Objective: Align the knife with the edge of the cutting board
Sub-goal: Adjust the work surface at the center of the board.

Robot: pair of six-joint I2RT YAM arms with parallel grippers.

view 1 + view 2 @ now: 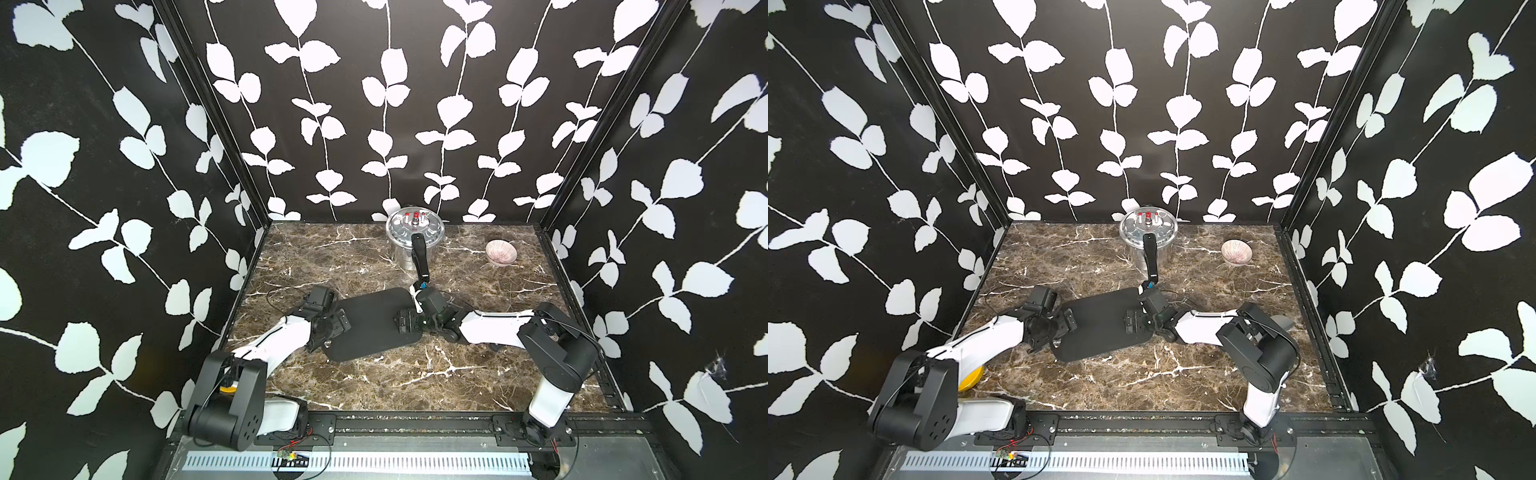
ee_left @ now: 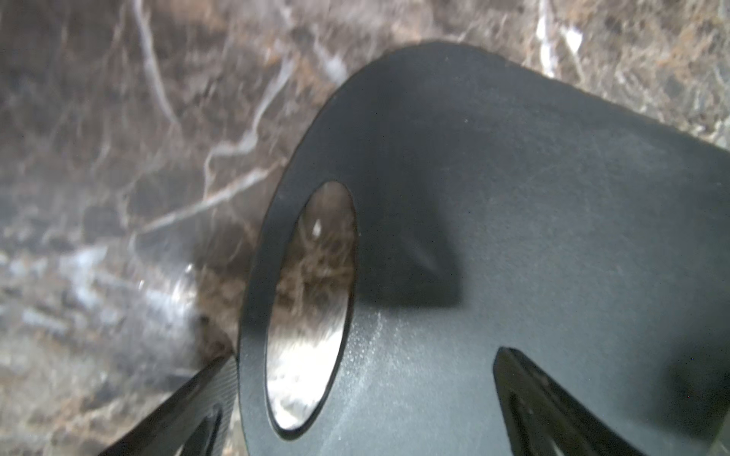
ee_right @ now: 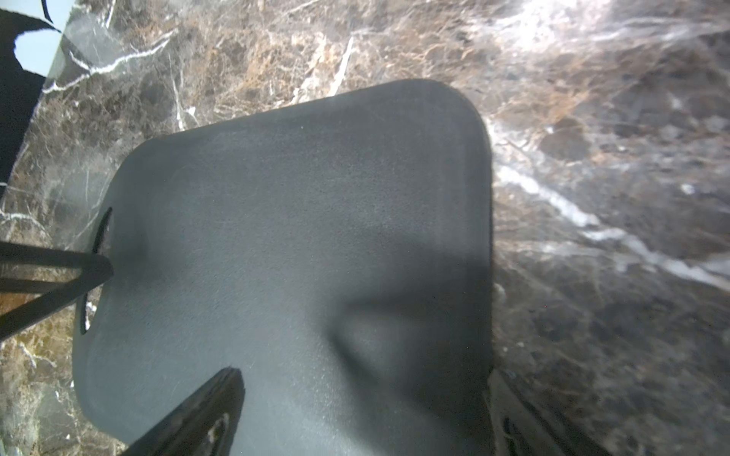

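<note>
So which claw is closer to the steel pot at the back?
The right claw: it is over the end of the board near the handle of the pot. The left claw is over the other end, by the hole, farther away.

Matte black cutting board (image 1: pixel 374 328) lies mid marble table (image 1: pixel 332 257). Steel pot (image 1: pixel 405 232) behind it. Pale ribbed bowl (image 1: pixel 501 252) right of pot.

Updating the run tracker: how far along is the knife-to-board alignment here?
Done: nothing; no knife lies along the edges of the cutting board. In hand: the left gripper and right gripper sit open over the board's opposite ends, holding nothing. To do: locate and grasp the knife, not clearly visible anywhere (a half-hidden grey shape may be it), then lay it along an edge.
</note>
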